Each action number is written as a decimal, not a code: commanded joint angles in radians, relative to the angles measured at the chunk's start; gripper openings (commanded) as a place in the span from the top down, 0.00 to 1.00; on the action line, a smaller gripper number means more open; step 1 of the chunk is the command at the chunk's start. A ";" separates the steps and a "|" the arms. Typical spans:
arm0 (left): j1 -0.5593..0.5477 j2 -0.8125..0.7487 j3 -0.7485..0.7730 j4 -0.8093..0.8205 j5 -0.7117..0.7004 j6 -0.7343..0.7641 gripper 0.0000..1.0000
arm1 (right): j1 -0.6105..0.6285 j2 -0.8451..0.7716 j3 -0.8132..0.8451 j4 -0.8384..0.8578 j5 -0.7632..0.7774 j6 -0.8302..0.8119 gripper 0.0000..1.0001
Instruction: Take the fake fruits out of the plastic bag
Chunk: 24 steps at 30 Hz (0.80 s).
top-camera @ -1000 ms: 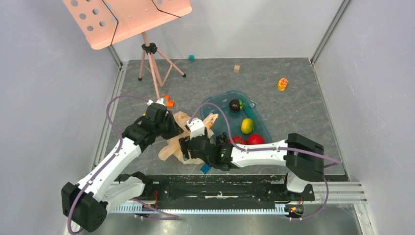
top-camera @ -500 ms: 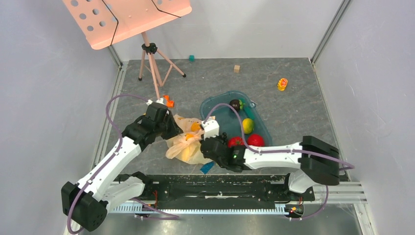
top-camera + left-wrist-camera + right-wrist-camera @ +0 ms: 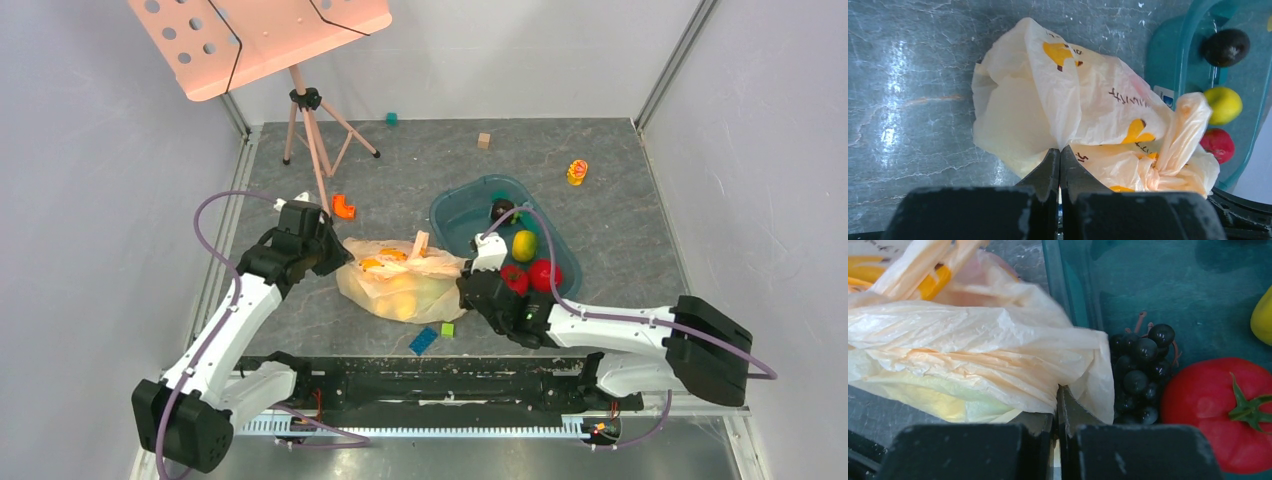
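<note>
The plastic bag [image 3: 405, 280], cream with yellow banana prints, lies stretched across the floor between my two grippers. My left gripper [image 3: 335, 258] [image 3: 1060, 150] is shut on a pinch of the bag's left side. The right gripper [image 3: 466, 290] [image 3: 1058, 388] is shut on the bag's right edge, beside the teal tray [image 3: 462, 228]. Fake fruits show through the film as yellow-green shapes [image 3: 948, 402] [image 3: 400, 297]. A knotted handle [image 3: 1180, 130] stands up from the bag. In the tray lie a yellow lemon [image 3: 524, 245] and two red fruits [image 3: 545, 275].
The tray also holds a black grape bunch [image 3: 1143, 370] and a dark plum [image 3: 500, 210]. A blue block [image 3: 422, 340] and a small green cube [image 3: 447, 328] lie just in front of the bag. An orange piece [image 3: 343, 206] and the music stand's tripod [image 3: 310, 120] are behind the left arm.
My right gripper has shut on the bag and drawn back to the right; the left one has drawn left. The bunched bag is now stretched out between them, and the tray has shifted right.
</note>
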 commanded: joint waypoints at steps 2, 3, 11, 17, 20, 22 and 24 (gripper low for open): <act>0.051 -0.037 0.003 -0.013 -0.029 0.080 0.98 | -0.057 -0.066 -0.057 -0.067 0.083 -0.031 1.00; 0.051 -0.038 -0.003 -0.008 -0.019 0.088 0.98 | -0.057 -0.073 -0.060 -0.059 0.076 -0.050 1.00; 0.051 -0.071 -0.006 0.025 0.082 0.118 0.98 | -0.051 -0.263 -0.175 0.196 -0.308 -0.444 0.41; 0.050 -0.069 -0.012 0.052 0.151 0.114 0.98 | -0.050 -0.391 -0.091 0.107 -0.513 -0.684 0.28; 0.049 -0.065 -0.021 0.068 0.175 0.114 0.98 | -0.050 -0.352 0.020 0.013 -0.589 -0.802 0.27; 0.049 -0.062 -0.020 0.067 0.181 0.121 0.98 | -0.050 -0.292 0.113 -0.077 -0.611 -0.877 0.28; 0.049 -0.065 -0.021 0.067 0.185 0.127 0.98 | -0.050 -0.223 0.196 -0.154 -0.611 -0.956 0.30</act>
